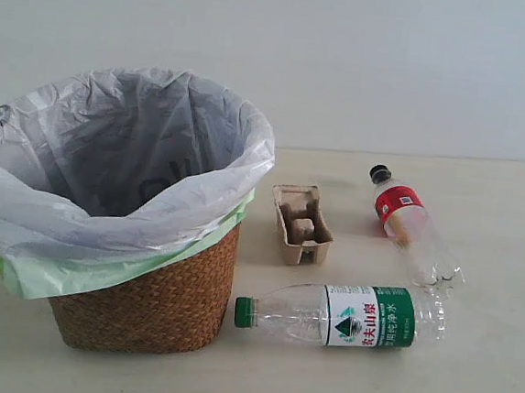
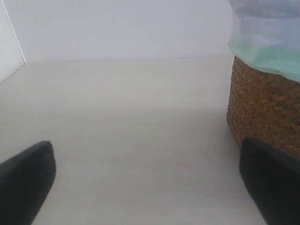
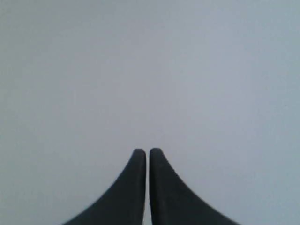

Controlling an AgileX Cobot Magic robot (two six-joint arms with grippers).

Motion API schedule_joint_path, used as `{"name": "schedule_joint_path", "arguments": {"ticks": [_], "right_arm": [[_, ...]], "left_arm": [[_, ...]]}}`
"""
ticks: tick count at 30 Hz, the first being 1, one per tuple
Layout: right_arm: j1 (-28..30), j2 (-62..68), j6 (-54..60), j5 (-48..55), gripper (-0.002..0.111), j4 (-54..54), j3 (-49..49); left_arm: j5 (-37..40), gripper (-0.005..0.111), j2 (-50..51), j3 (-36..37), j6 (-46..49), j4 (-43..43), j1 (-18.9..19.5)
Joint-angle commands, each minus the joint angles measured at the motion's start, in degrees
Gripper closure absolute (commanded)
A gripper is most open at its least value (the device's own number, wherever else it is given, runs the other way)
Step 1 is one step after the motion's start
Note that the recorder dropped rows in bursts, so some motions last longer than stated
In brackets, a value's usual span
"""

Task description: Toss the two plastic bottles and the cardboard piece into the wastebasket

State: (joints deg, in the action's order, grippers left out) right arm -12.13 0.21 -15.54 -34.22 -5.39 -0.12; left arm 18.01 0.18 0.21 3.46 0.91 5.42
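Observation:
The wicker wastebasket (image 1: 143, 301) with its white and pale green bags stands at the left of the exterior view. To its right lies the tan cardboard piece (image 1: 301, 223). The green-capped bottle (image 1: 344, 316) lies on its side in front, cap toward the basket. Farther back lies the black-capped, red-labelled bottle (image 1: 411, 228). Neither gripper shows in the exterior view. In the left wrist view my left gripper (image 2: 150, 180) stands wide open over bare table, with the wastebasket (image 2: 265, 112) close beside one finger. My right gripper (image 3: 147, 152) is shut on nothing and faces a blank pale surface.
The pale table (image 1: 485, 382) runs back to a plain white wall (image 1: 394, 61). In the left wrist view the wall (image 2: 117, 28) meets the table (image 2: 131, 117) at a far edge and a side corner.

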Motion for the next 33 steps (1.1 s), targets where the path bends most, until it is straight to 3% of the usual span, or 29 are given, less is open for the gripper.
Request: {"name": "schedule_joint_path", "arguments": {"ticks": [1,4,6,9,12,14,27,33], "right_arm": [[0.2,-0.2,-0.8,5.8,0.108,0.3,-5.3],[0.2,-0.2,-0.8,14.0,0.106,0.3,-10.5],[0.2,-0.2,-0.8,17.8,0.098,0.3,-13.8],[0.2,2.3,-0.8,21.8,0.072,0.3,-19.0],[0.2,6.4,-0.8,25.4,0.039,0.3,-24.2],[0.2,9.8,-0.8,29.8,0.027,0.3,-28.5],[0.2,34.5,3.6,56.4,0.024,0.3,-51.1],[0.2,46.0,6.7,62.9,0.024,0.4,-58.2]], "left_arm": [[-0.4,-0.001,-0.2,-0.2,-0.5,0.1,-0.3],[-0.4,-0.001,-0.2,-0.2,-0.5,0.1,-0.3],[-0.4,-0.001,-0.2,-0.2,-0.5,0.1,-0.3],[-0.4,-0.001,-0.2,-0.2,-0.5,0.1,-0.3],[-0.4,-0.001,-0.2,-0.2,-0.5,0.1,-0.3],[-0.4,-0.001,-0.2,-0.2,-0.5,0.1,-0.3],[-0.4,-0.001,-0.2,-0.2,-0.5,0.1,-0.3],[-0.4,-0.001,-0.2,-0.2,-0.5,0.1,-0.3]]}}
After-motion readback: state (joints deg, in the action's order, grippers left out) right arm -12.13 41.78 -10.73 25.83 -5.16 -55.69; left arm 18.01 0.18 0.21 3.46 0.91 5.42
